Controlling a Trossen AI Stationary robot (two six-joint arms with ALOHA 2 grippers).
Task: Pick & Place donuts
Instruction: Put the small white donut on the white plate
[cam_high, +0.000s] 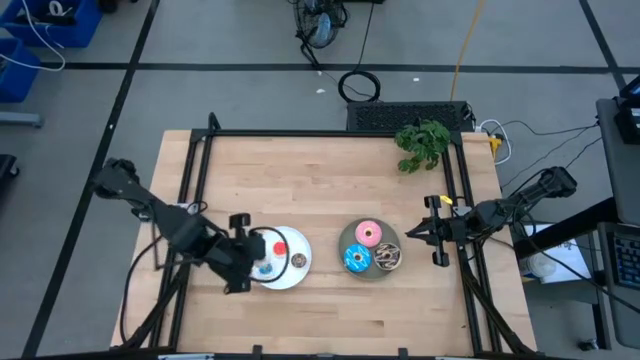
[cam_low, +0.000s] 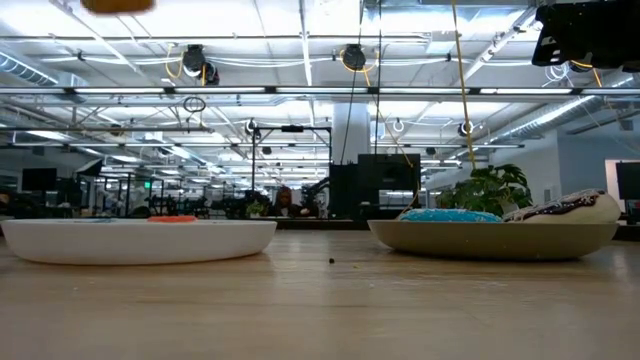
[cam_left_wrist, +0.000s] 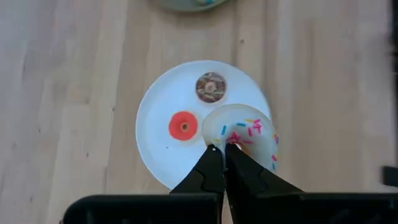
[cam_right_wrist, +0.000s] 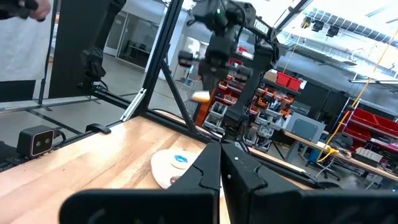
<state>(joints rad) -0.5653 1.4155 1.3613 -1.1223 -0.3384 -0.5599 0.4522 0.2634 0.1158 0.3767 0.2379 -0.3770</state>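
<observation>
Whitish donut (cam_left_wrist: 244, 134) pinched in left hand (cam_left_wrist: 219, 149) above white plate's (cam_left_wrist: 155, 124) edge.

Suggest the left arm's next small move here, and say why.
Probably lower onto the white plate and release there. The left gripper is shut on the whitish sprinkled donut, held above the white plate, where a red-orange donut and a brown one lie. The right gripper waits shut beside the grey plate.

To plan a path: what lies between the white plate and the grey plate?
Only bare table lies between the white plate and the grey plate, in the high view.
</observation>
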